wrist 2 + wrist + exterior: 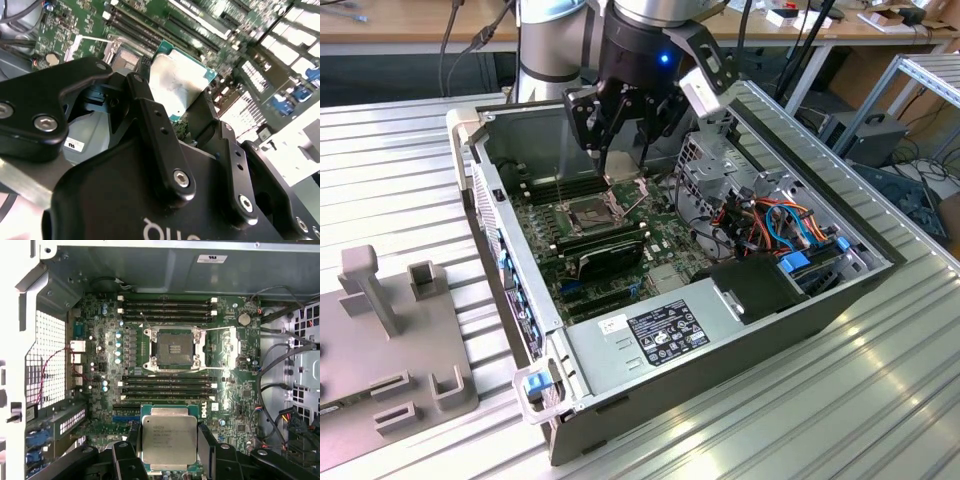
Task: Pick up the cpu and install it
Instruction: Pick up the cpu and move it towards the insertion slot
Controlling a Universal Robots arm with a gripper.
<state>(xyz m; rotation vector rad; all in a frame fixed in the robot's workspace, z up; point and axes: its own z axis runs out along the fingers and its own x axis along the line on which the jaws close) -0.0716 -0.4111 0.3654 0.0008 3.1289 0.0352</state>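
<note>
Ribbed metal bench (400, 170) is bearing the open pc case (720, 365), gripper (620, 140) is pinching the cpu (169, 437) over the mobo (100, 355), socket (175, 348) is sitting empty: pickup done, install pending.

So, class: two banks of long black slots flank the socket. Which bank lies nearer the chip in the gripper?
The bank between the socket and the chip; the other bank lies beyond the socket, by the case wall.

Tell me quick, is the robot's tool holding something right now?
Tool: part open, holding the cpu between its fingers, inside the case and apart from the empty socket.
</note>
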